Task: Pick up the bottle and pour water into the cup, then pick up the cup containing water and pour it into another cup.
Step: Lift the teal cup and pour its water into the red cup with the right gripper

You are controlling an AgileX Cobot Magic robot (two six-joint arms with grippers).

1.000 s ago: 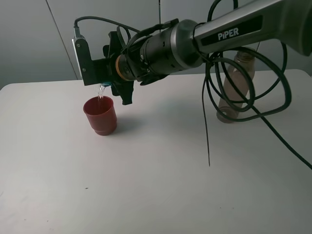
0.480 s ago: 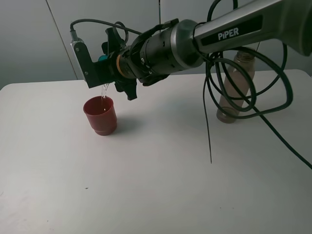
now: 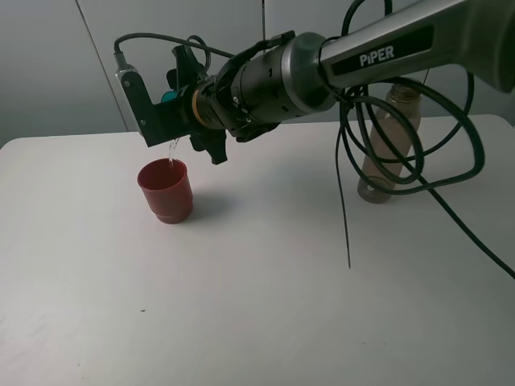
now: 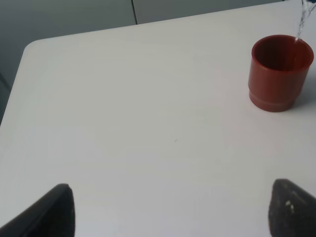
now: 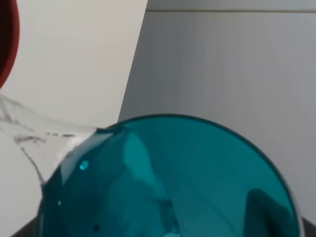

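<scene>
High view: right pincer [image 3: 166,121] clamped on tipped teal cup [image 3: 169,97], mostly hidden, thin stream into red cup [image 3: 166,190] on bench [image 3: 265,305], bottle [image 3: 389,145] upright far right, final pour under way; left wrist: left pincer [image 4: 168,207] spread, idle; right wrist: teal cup [image 5: 168,182] fills frame, fingers unseen.

The white table [image 3: 265,297] had rounded corners and stood against a grey wall. Only two things rested on it. The red cup [image 3: 166,190] stood upright toward the left side, casting a soft shadow to its right, with a thin thread of water falling into its mouth. The bottle [image 3: 388,145] stood upright well apart from it, toward the far right. A tiny dark speck [image 3: 143,310] marked the near left surface.
</scene>
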